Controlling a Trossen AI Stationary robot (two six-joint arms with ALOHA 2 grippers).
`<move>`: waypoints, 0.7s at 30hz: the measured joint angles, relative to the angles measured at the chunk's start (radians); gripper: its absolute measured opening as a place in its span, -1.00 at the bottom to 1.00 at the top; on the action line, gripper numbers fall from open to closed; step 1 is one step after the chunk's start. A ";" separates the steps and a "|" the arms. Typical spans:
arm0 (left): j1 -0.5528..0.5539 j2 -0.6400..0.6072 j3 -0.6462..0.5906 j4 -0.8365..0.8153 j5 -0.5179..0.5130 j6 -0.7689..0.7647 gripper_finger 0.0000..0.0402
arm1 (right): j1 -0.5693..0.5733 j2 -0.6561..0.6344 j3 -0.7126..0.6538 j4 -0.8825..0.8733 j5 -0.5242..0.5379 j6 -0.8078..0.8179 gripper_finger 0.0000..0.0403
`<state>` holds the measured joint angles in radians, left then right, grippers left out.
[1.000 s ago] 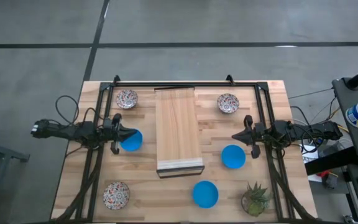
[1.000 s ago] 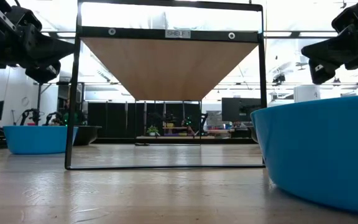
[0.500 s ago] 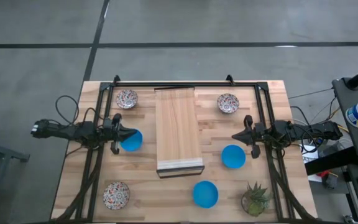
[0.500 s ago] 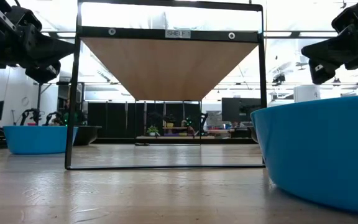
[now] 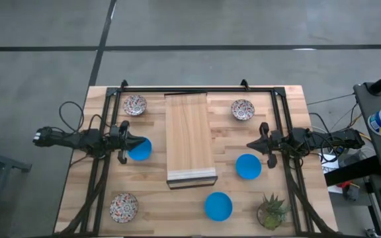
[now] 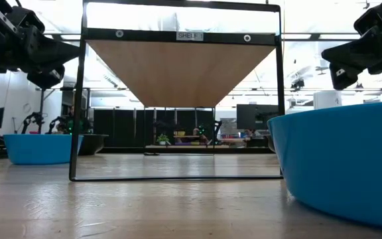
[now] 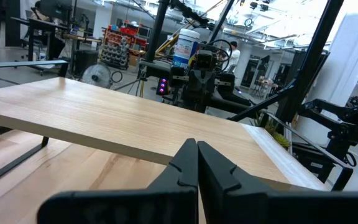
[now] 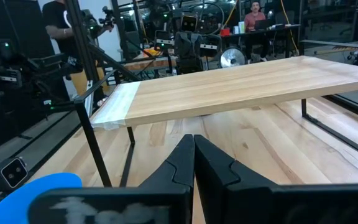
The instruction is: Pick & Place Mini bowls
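Note:
Three blue mini bowls rest on their bases on the table: one (image 5: 139, 149) at the left, one (image 5: 247, 166) at the right, one (image 5: 217, 206) near the front. Three speckled mini bowls stand at far left (image 5: 135, 104), far right (image 5: 242, 110) and near left (image 5: 123, 207). My left gripper (image 5: 142, 142) is shut and empty, raised over the left blue bowl's far rim. My right gripper (image 5: 249, 145) is shut and empty, raised just beyond the right blue bowl. Both point at the board; their fingertips (image 7: 197, 147) (image 8: 194, 140) meet.
A long pale wooden board (image 5: 189, 137) lies on a black frame shelf (image 5: 187, 122) in the table's middle, between the two grippers. A small green potted plant (image 5: 272, 210) stands at the near right corner. People and equipment show in the room beyond.

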<state>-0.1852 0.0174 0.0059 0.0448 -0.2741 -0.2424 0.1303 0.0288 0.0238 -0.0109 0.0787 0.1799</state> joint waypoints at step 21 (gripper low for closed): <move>0.000 0.000 0.000 0.000 0.000 0.000 -1.00 | 0.000 0.000 0.000 0.002 0.007 -0.040 -0.96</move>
<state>-0.1848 0.0177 0.0059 0.0448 -0.2741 -0.2428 0.1305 0.0288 0.0235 -0.0094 0.0858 0.1401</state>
